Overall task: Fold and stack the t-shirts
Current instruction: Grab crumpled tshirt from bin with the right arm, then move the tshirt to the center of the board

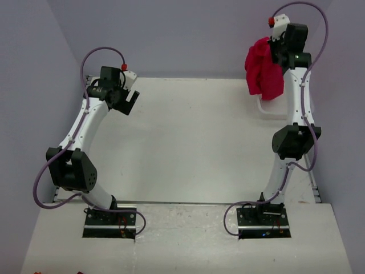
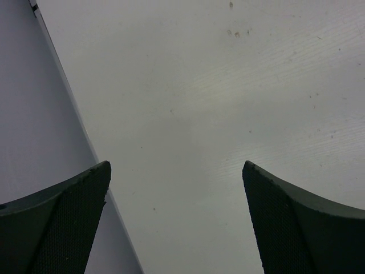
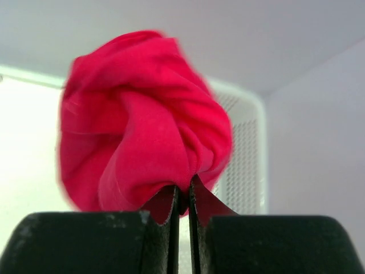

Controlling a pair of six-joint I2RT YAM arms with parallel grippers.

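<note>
Right end effector point(image 3: 182, 197): fingers pressed together, clamped on a fold of the plain bright red cloth t-shirt point(image 3: 142, 120). Shirt bunches in a loose ball directly ahead of the fingertips and hangs above the pale desk point(image 1: 194, 142). Beyond the shirt, to the right of the end effector, stands a white plastic mesh basket point(image 3: 245, 148). Left end effector point(image 2: 175, 165): fingers wide apart, held above the desk near its left edge.

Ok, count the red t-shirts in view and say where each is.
1. The red t-shirt hangs bunched from the right gripper, near the white basket at the far right. Others may be hidden inside it.
</note>
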